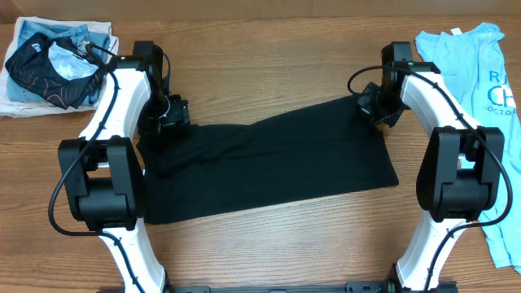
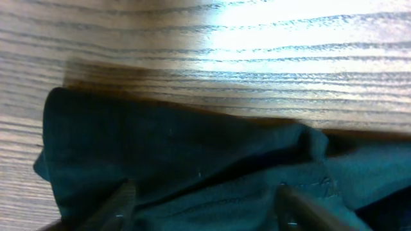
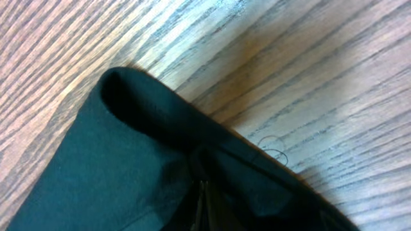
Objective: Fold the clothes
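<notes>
Far edge of the black T-shirt point(image 1: 269, 167), which lies spread across the middle of the table point(image 1: 269, 49) with one claw at each far corner. I judge the step in hand to be taking both corners for a fold toward the near edge. To do it well, I would first close the left gripper point(image 1: 172, 114) fully. In the left wrist view its fingers point(image 2: 121, 202) stand apart with bunched cloth between them, not yet pinched, and they should take every layer at that corner before any lift. The right gripper point(image 1: 379, 107) is closed on the rounded fold at its corner, the cloth nipped between its tips in the right wrist view. Both corners should then rise together and level, just clear of the wood, and travel at one pace, or the far hem may skew and the crease run crooked. Pose: the left arm reaches forward from its base along the shirt's left edge, wrist bent down over the far-left corner. The right arm mirrors it along the right edge, wrist down over the far-right corner, which lies farther back than the left. The small black garment point(image 1: 49, 69) at far left and the light blue T-shirt point(image 1: 480, 73) at far right lie well apart from the work.
</notes>
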